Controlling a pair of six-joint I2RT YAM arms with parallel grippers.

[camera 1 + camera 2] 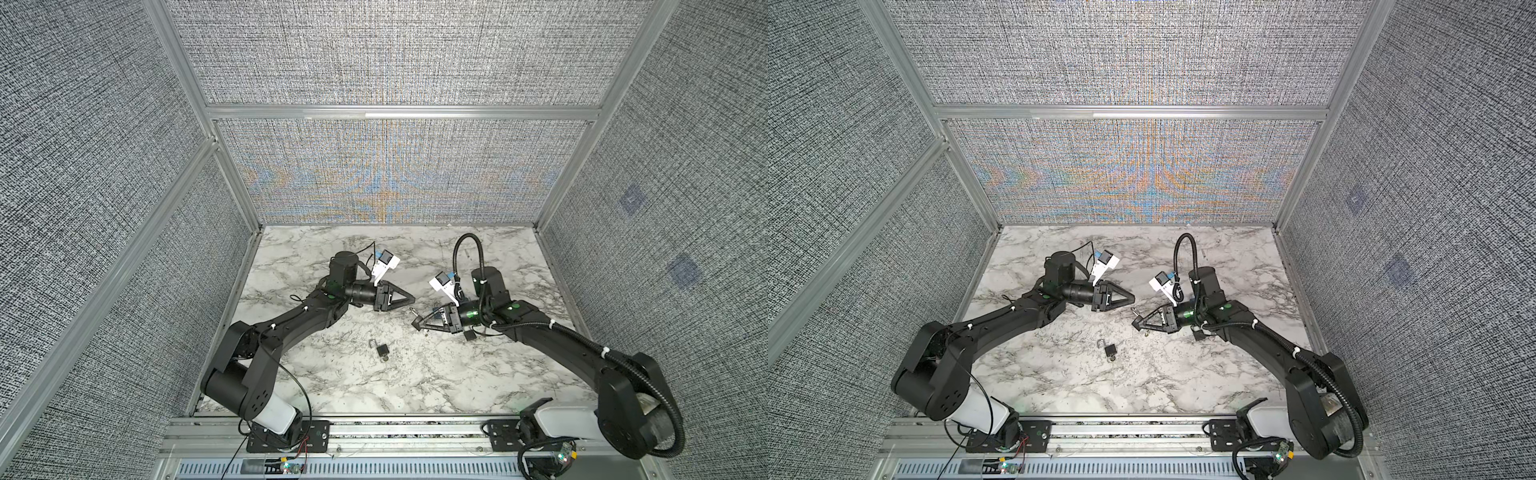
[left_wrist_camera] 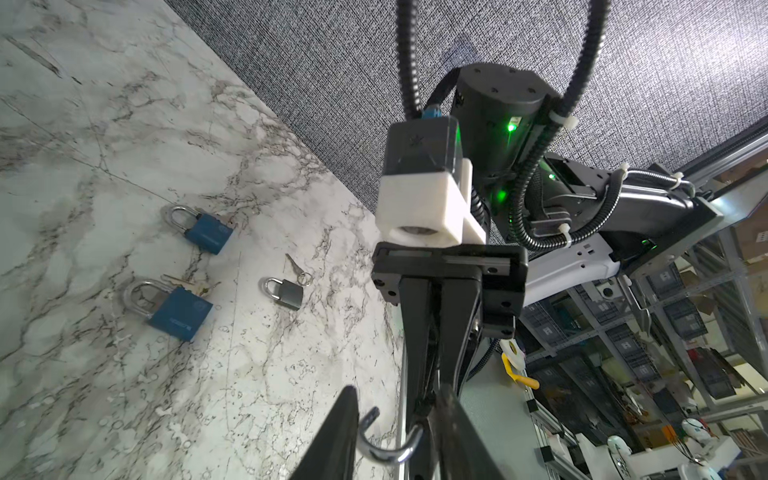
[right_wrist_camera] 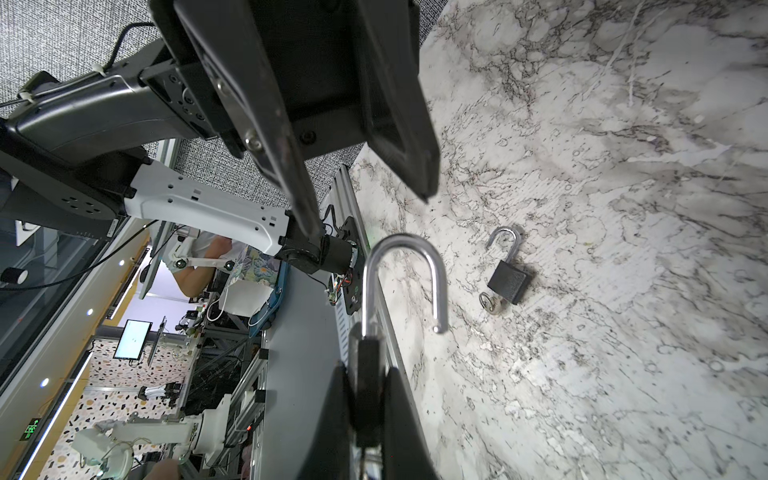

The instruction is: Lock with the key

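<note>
The right gripper [image 1: 417, 324] clamps the body of a small black padlock [image 3: 368, 374], its silver shackle [image 3: 402, 266] standing open, above the white marble tabletop [image 1: 415, 395]. The left gripper [image 3: 372, 214], jaws apart and empty, faces the shackle just short of it. A second open black padlock [image 1: 381, 348] lies on the marble between the arms.

both my black arms reached in from their bases at the near rail, elbows bent and wrists turned level, so the grippers pointed toward each other near the middle. my left gripper [image 1: 410, 299] held its jaws apart with nothing between them. my right gripper [image 1: 417, 325], a little nearer the rail, was clamped on a padlock [image 3: 368, 374]. the two tips sat close, not touching.
</note>
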